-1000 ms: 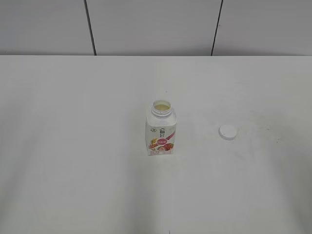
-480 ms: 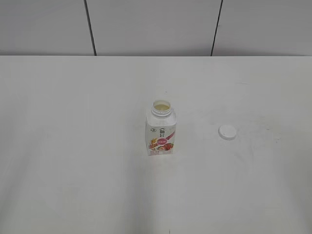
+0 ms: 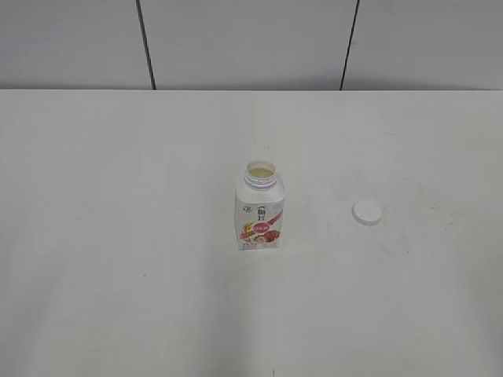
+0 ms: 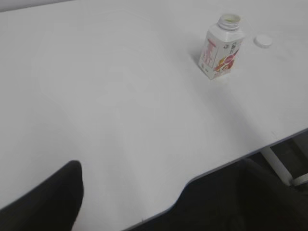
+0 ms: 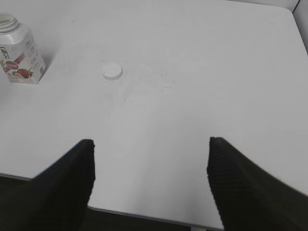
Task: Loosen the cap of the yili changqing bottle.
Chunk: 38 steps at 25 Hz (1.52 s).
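The yili changqing bottle point(image 3: 259, 210) stands upright in the middle of the white table, its neck open, with pale liquid showing inside. It also shows in the left wrist view point(image 4: 220, 49) and the right wrist view point(image 5: 19, 53). The white cap point(image 3: 367, 213) lies flat on the table to the bottle's right, apart from it; it also shows in the left wrist view point(image 4: 263, 41) and the right wrist view point(image 5: 112, 71). My left gripper point(image 4: 159, 166) and right gripper point(image 5: 151, 143) are both open and empty, back near the table's front edge, far from both things. Neither shows in the exterior view.
The white table point(image 3: 118, 236) bears only the bottle and cap. A grey panelled wall point(image 3: 244, 43) stands behind it. The table's front edge point(image 5: 144, 214) and a table leg point(image 4: 276, 166) show in the wrist views.
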Each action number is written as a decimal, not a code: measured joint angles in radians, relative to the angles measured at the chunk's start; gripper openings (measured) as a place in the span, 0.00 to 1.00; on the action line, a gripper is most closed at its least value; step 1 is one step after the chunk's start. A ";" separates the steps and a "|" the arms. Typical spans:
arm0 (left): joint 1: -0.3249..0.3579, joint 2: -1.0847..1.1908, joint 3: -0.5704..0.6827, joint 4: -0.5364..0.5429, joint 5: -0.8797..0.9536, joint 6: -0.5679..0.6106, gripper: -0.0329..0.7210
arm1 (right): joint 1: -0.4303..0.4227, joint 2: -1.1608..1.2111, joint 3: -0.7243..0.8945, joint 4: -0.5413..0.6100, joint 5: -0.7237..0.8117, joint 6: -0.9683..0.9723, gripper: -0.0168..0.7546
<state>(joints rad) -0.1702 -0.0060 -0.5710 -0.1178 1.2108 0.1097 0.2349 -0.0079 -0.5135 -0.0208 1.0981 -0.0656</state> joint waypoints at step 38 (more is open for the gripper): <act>0.160 -0.001 0.046 0.106 -0.151 -0.145 0.77 | -0.209 0.000 0.000 -0.021 -0.001 0.023 0.76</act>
<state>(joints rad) -0.0106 -0.0071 -0.5248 -0.0113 1.0602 -0.0349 0.0255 -0.0079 -0.5131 -0.0414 1.0969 -0.0423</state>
